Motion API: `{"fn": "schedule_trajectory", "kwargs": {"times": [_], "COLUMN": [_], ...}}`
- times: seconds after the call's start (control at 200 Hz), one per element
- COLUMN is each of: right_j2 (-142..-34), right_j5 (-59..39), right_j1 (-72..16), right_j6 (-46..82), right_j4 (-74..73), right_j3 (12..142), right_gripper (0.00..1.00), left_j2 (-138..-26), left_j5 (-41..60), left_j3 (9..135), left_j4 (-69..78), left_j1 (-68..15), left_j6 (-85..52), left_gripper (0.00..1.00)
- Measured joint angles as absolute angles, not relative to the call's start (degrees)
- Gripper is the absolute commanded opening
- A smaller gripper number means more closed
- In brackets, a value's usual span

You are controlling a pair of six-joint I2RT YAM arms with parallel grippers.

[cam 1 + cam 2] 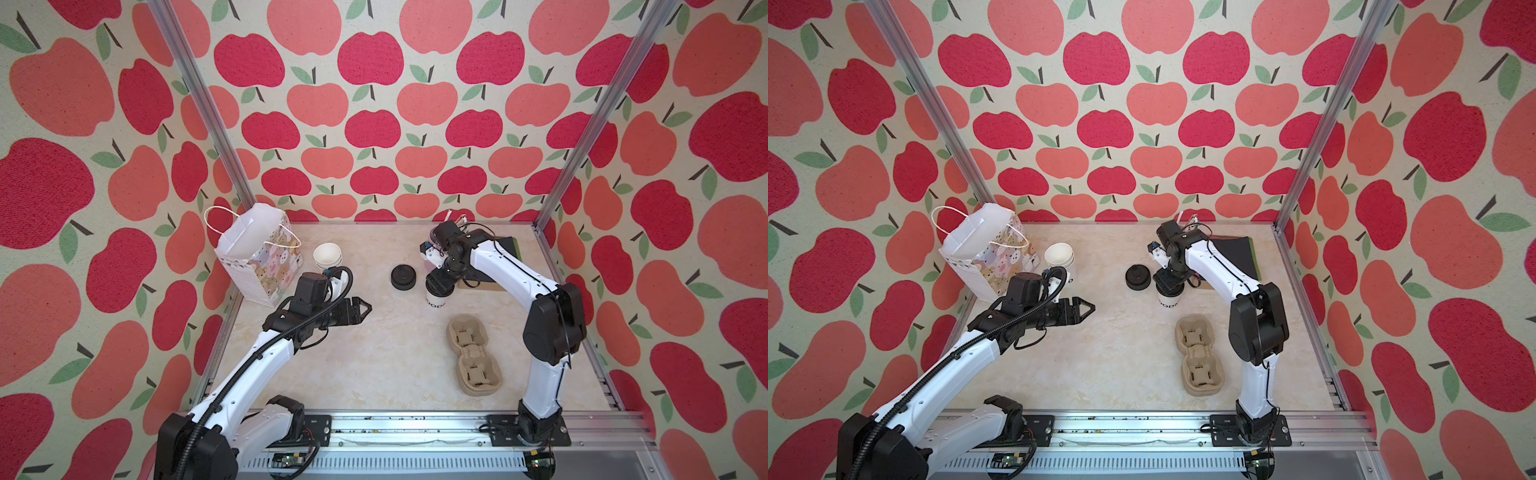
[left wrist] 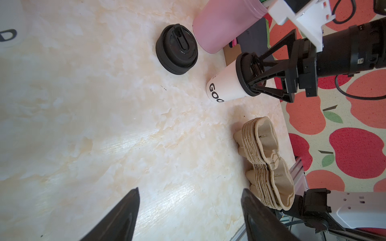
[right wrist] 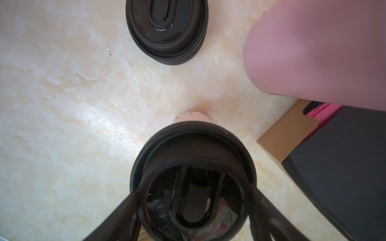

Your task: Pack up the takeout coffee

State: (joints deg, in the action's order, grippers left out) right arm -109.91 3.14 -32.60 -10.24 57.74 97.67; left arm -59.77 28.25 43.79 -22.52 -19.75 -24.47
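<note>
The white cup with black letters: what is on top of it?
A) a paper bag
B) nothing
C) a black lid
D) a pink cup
C: a black lid sits on the lettered white cup, as both wrist views show.

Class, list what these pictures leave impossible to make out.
- Lettered cup: left wrist view shows only "GOO"; the rest curves out of sight.
- Pink cup: under the right arm in both top views, cut by the edge in the right wrist view.
- Right gripper: gripping the lid or just straddling it, unclear.
</note>
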Motion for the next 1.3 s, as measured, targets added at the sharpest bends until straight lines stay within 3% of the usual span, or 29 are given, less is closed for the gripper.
{"fn": "schedule_trajectory", "kwargs": {"times": [0.9,1.301], "right_j2": [-109.9,-109.8], "right_j5": [3.9,4.2], "right_j1": [-32.6,-32.6], "right_j6": [-9.9,-9.5], "right_j4": [57.9,55.9], "right_j3": [98.5,98.4], "right_gripper": [0.82,0.75], "left_j2": [-58.0,-57.7], "left_j5": [28.2,27.8], "left_j3": [43.4,43.4], "left_j4": [-22.5,-22.5], "left_j1": [-18.3,-18.1], "left_j6": [-24.4,-24.3], "left_gripper": [0.83,0.84]}}
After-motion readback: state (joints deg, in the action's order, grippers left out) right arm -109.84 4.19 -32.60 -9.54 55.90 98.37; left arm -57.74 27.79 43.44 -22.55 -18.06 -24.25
